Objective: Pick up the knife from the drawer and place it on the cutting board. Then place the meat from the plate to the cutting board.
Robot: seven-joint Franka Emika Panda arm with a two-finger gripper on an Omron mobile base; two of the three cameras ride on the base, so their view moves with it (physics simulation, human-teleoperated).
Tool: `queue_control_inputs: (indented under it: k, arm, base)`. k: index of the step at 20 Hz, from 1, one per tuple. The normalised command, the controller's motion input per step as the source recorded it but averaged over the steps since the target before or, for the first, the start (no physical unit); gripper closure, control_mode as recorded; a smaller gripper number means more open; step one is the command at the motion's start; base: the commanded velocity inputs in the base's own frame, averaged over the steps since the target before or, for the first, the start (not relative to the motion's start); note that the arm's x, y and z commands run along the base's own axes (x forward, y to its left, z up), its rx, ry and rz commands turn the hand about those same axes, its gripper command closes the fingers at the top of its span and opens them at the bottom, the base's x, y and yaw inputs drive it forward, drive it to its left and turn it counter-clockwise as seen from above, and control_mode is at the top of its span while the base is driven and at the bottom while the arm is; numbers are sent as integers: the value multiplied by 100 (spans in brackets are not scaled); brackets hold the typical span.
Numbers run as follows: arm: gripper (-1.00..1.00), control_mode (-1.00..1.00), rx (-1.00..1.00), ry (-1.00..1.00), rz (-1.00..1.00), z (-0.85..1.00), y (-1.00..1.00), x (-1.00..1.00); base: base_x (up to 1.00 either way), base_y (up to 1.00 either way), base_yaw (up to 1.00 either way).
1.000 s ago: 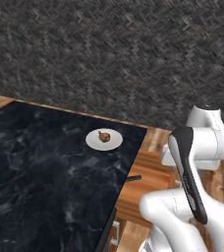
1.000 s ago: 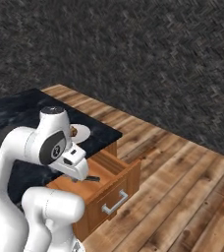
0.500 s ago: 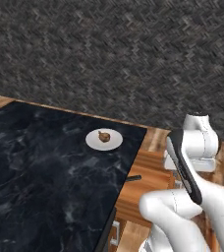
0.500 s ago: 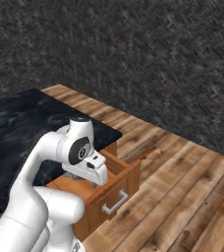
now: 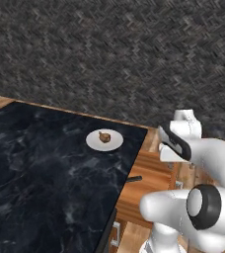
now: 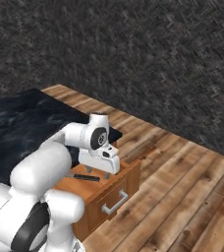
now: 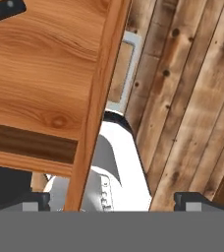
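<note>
Heads up: your 2-finger gripper (image 6: 106, 172) hangs wide open at frame centre over the reddish-brown wooden drawer (image 6: 92, 189); the slim dark-handled knife (image 6: 86, 177) lies just left; descend off-line and you'll clip the drawer wall.

Dark herringbone wall (image 5: 109, 59), plank wood floor (image 6: 182, 192), black marble counter (image 5: 40, 173).

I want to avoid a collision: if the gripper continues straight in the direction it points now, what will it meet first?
Probably the front edge of the open drawer, which runs between the open gripper's tips in the hand view. Depth is unclear; it could pass just outside onto the wooden floor.
</note>
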Motion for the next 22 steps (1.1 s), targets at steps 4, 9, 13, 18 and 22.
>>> queue_control_inputs:
  k: [4,9,13,18,22]
  arm:
    - [-100,-100,0,0,0,-45,-13,57]
    - [-100,-100,0,-1,0,-49,-15,46]
    - [-100,-100,0,0,-1,-44,-13,43]
    - [-100,-100,0,-2,-1,-39,-1,43]
    - [-100,-100,0,-6,0,-38,-6,13]
  base:
    - [0,0,0]
    - [0,0,0]
    - [0,0,0]
    - [0,0,0]
    - [0,0,0]
